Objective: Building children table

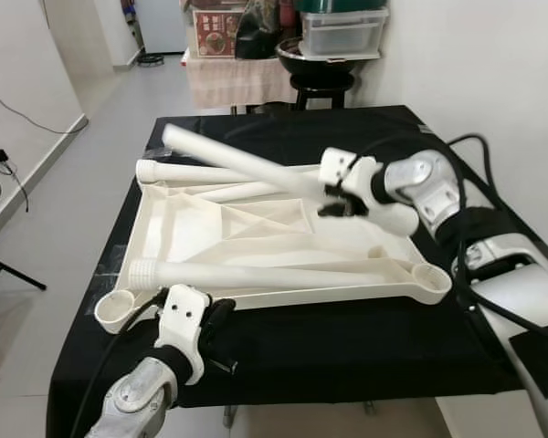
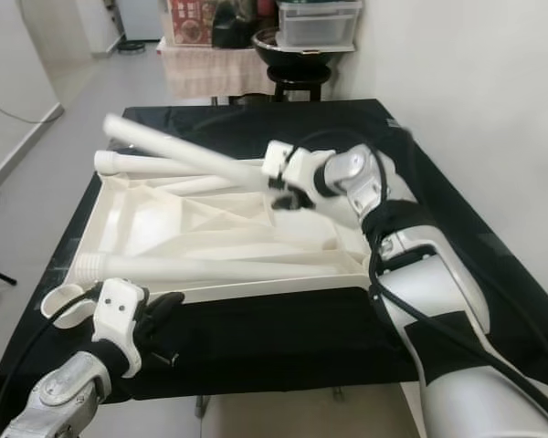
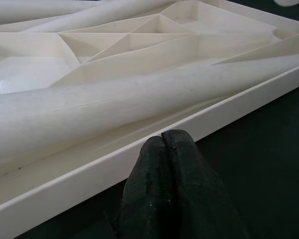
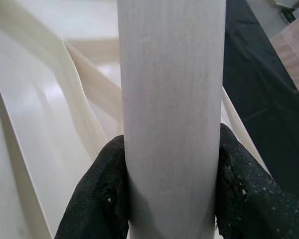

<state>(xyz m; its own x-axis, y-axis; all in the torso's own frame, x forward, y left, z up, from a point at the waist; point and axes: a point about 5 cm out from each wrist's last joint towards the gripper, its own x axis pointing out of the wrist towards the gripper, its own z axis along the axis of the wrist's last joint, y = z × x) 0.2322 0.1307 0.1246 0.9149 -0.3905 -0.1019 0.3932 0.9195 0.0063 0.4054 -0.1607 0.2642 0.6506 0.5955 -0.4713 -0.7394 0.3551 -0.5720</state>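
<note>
A white plastic tabletop [image 1: 155, 196] lies upside down on the black-covered table [image 1: 347, 338], ribs facing up. One white table leg [image 1: 247, 274] lies inside it along the near rim, another [image 1: 178, 172] along the far rim. My right gripper [image 1: 340, 199] is shut on a third white leg [image 1: 247, 160], holding it slanted above the tabletop, its free end at the far left. In the right wrist view the leg [image 4: 172, 109] sits between both black fingers [image 4: 97, 199]. My left gripper [image 3: 162, 144] is shut and empty, just off the tabletop's near rim [image 3: 139, 159].
A round socket [image 1: 116, 310] sticks out at the tabletop's near left corner, another [image 1: 429, 281] at the near right. Beyond the table stand a black stool [image 1: 321, 87] with a bowl and a low cloth-covered stand [image 1: 228, 78] with boxes. A white wall runs along the right.
</note>
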